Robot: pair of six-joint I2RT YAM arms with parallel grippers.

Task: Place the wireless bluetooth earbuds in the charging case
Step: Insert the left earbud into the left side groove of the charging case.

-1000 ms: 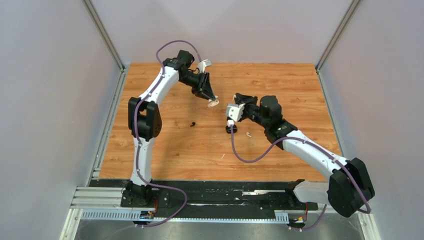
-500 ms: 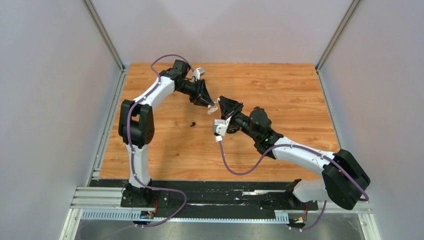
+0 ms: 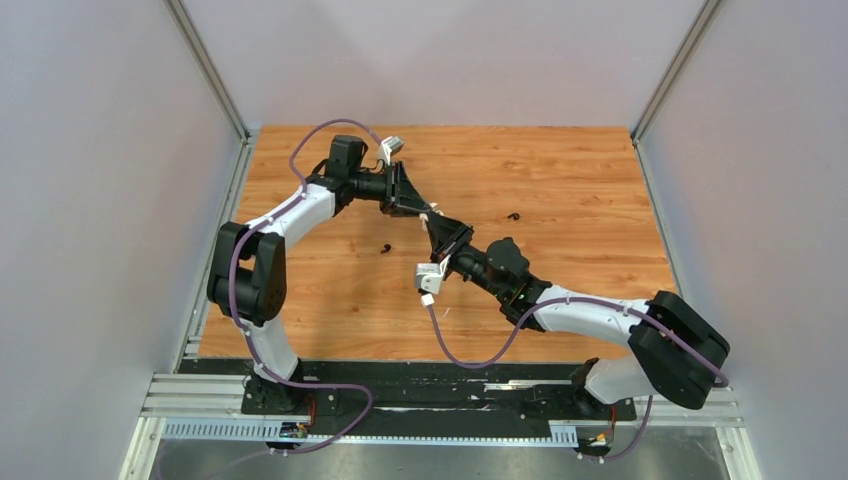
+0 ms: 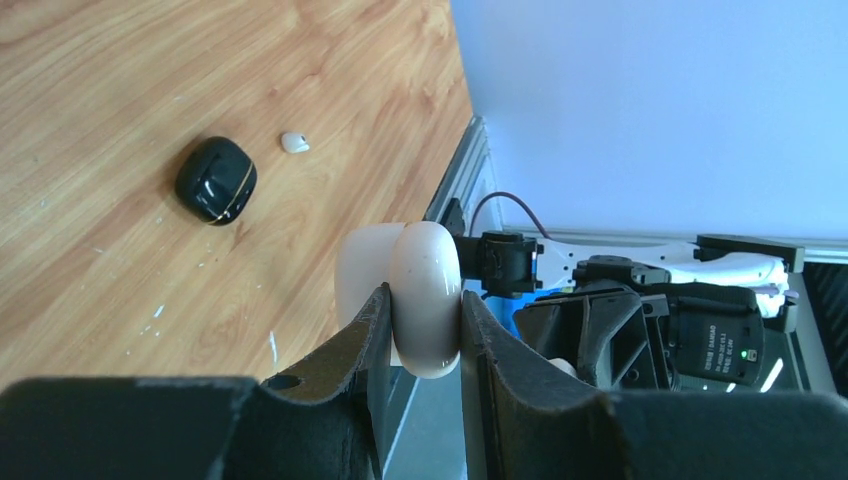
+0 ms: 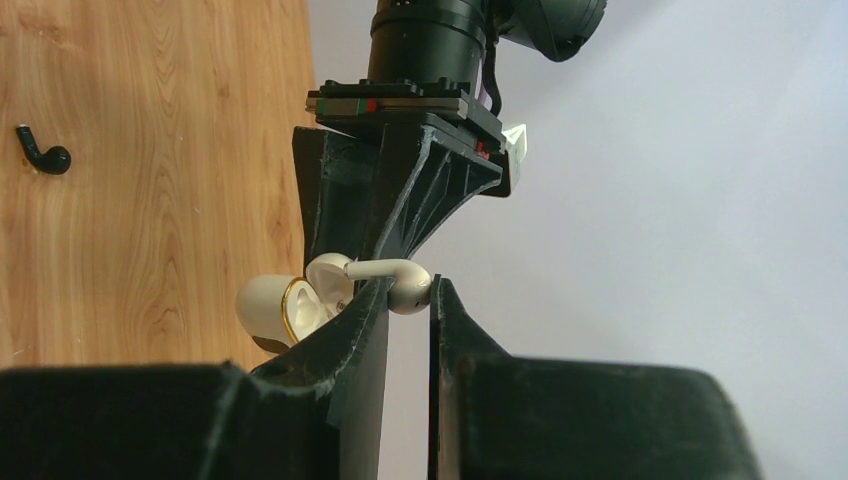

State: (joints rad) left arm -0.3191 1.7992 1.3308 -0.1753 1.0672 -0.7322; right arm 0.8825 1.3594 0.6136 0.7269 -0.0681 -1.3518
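My left gripper [image 3: 416, 207] is shut on the white charging case [image 4: 425, 300] and holds it in the air over the middle of the table. The case lid is open, showing a gold rim [image 5: 288, 305]. My right gripper [image 3: 438, 226] faces it, shut on a white earbud [image 5: 408, 287] whose stem points at the case opening. A second white earbud [image 4: 294, 143] and a closed black case [image 4: 216, 180] lie on the table. Two black earbuds lie loose, one [image 3: 386, 248] left of the grippers and one [image 3: 514, 216] to their right.
The wooden table [image 3: 580, 170] is walled by grey panels on the left, right and back. The two arms meet tip to tip near the table's centre. The right arm hides the black case and the loose white earbud in the top view.
My right gripper has swung left from above the black case to meet the left gripper. The left gripper has shifted the white case slightly. The right black earbud is now uncovered.
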